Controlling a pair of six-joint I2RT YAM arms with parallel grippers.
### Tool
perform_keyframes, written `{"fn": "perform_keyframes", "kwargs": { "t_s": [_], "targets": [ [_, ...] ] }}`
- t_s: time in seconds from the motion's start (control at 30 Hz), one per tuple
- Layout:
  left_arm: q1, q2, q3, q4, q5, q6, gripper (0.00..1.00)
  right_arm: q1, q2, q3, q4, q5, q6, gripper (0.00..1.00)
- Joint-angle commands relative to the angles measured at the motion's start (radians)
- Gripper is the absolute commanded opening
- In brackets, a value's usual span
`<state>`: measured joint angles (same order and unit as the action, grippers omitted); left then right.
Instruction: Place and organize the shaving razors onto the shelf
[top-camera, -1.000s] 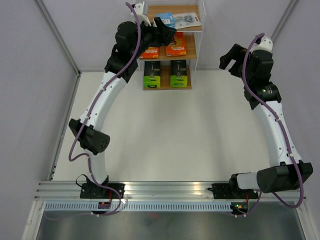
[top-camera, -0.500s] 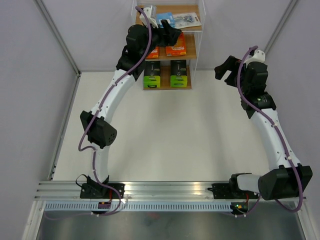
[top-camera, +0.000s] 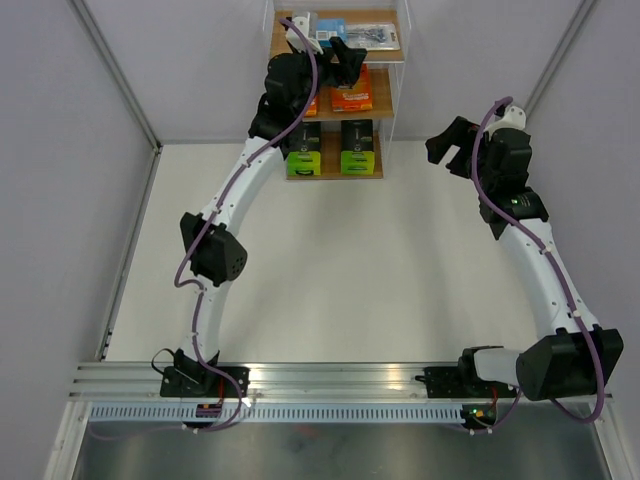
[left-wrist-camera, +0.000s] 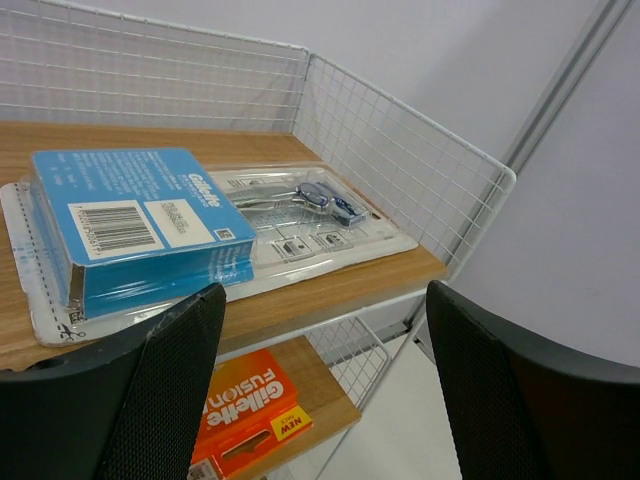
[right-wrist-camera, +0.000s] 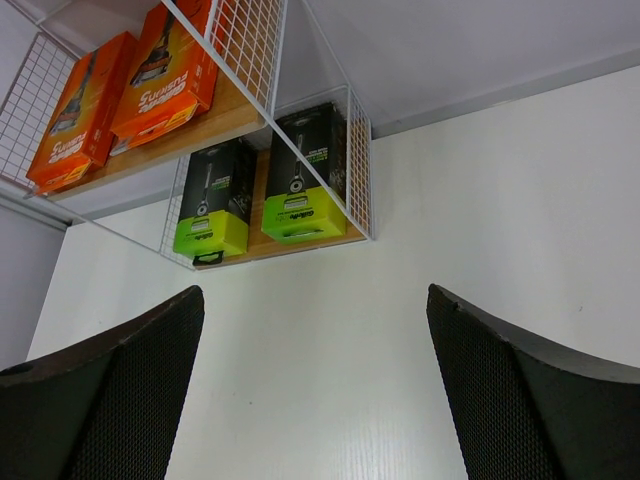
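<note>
Now: left gripper (left-wrist-camera: 322, 370) spread wide, empty, at the top tier of the shelf (left-wrist-camera: 340, 285). Light blue pack (left-wrist-camera: 135, 225) lies flat there; "Gillette" and a barcode legible. Orange pack (left-wrist-camera: 245, 410) on the tier below reads "Gillette Fusion", "NEW". Green packs (right-wrist-camera: 300, 175) on the bottom tier. Right gripper (right-wrist-camera: 315, 380) wide, empty, over the table (right-wrist-camera: 400, 300), well apart from the shelf.

- The left arm (top-camera: 235, 190) stretches from its base at 7 o'clock up to 12 o'clock, elbow bowed toward 9.
- The left gripper (top-camera: 343, 58) has its jaws spread wide.
- The right arm (top-camera: 545, 270) rises from 5 o'clock to 2 o'clock.
- The right gripper (top-camera: 447, 143) is spread wide, pointing toward 9.
</note>
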<state>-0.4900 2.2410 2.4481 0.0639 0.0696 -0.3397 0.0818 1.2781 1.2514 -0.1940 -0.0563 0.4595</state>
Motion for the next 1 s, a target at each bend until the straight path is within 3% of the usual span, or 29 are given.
{"fn": "perform_keyframes", "kwargs": {
  "t_s": [0.0,0.4,0.6,0.87,0.97],
  "targets": [
    [0.01,0.02,0.046,0.069,-0.047,0.051,0.86,-0.005,0.001,0.006,0.036,-0.011,0.011,0.97],
    [0.054,0.072,0.092,0.172,-0.08,0.015,0.89,-0.004,0.055,0.031,0.034,-0.04,0.008,0.97],
    [0.053,-0.076,0.022,0.137,0.012,0.022,0.89,-0.004,0.056,0.074,0.004,-0.063,-0.002,0.98],
    [0.051,-0.561,-0.492,0.039,0.053,0.025,0.98,-0.002,-0.063,-0.006,0.001,-0.065,-0.012,0.98],
    [0.053,-0.734,-0.65,-0.099,0.061,0.004,1.0,-0.004,-0.17,-0.072,-0.007,-0.062,-0.048,0.98]
  ]
}}
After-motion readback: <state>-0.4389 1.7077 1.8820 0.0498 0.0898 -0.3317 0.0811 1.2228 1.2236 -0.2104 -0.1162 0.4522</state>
